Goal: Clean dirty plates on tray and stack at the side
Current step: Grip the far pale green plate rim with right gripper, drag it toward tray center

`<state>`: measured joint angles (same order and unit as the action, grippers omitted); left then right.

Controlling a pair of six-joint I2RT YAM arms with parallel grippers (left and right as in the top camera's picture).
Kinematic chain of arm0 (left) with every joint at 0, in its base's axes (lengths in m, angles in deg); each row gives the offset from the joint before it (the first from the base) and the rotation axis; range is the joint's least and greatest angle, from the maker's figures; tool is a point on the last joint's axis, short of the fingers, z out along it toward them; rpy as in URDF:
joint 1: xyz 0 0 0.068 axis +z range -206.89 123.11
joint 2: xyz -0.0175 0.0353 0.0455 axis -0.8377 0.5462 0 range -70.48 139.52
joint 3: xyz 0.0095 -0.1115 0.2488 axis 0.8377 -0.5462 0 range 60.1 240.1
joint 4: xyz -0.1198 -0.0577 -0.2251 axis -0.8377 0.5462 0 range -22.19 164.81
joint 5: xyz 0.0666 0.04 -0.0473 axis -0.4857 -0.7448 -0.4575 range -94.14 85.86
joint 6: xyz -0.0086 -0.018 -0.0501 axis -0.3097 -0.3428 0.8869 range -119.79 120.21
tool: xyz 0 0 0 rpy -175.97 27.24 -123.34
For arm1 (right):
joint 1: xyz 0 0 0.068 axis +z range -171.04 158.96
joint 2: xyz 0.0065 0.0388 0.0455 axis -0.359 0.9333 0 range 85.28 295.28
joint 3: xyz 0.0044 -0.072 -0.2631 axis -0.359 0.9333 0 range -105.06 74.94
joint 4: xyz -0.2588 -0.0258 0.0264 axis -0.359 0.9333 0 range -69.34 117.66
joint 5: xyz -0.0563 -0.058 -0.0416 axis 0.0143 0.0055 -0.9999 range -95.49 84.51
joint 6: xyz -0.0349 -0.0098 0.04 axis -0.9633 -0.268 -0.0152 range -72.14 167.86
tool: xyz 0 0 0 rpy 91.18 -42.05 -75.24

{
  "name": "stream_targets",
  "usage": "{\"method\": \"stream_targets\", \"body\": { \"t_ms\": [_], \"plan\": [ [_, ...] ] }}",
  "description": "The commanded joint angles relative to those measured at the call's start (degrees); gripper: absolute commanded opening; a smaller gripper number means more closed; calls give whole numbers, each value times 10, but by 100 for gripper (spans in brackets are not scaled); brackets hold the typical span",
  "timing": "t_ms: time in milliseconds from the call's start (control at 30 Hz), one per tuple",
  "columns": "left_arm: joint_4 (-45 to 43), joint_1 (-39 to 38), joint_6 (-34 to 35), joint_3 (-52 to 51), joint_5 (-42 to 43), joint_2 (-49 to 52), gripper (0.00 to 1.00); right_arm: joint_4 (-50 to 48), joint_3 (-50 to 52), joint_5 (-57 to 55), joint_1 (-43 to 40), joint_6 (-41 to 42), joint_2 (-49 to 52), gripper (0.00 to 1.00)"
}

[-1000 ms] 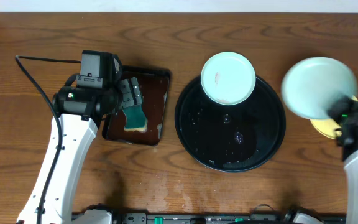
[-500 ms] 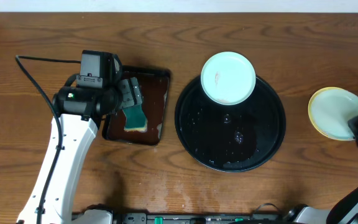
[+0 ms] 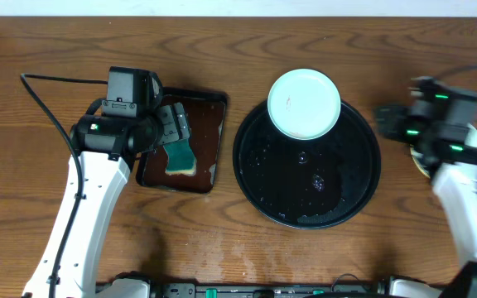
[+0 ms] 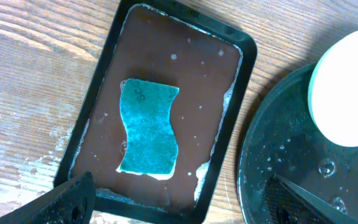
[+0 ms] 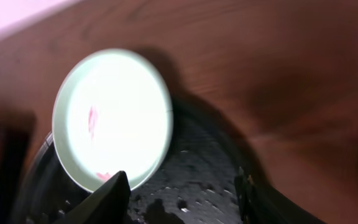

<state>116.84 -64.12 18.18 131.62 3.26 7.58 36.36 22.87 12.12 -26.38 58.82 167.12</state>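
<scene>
Black tray (image 3: 281, 184) holding one smeared plate (image 3: 305, 103), one teal sponge (image 3: 179, 156) nearby

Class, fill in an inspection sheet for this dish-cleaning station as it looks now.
Surface: wooden table, faint pale marks near front edge.
Job's things: smeared plate overlapping far rim of black tray; tray wet; yellow plate mostly hidden under right arm.
Clutter: teal sponge lying in brown tray.
Grippers: left gripper open near sponge; right gripper open, empty.
Cables: black cable looping by left arm.
Surroundings: pale strip beyond table's far edge.
</scene>
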Motion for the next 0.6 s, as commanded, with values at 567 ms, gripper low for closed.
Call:
{"method": "stream_targets", "body": {
  "t_ms": [567],
  "plan": [
    [0, 1, -2, 15, 1, 1, 88, -326, -4, -190, 128, 66, 329, 24]
  ]
}}
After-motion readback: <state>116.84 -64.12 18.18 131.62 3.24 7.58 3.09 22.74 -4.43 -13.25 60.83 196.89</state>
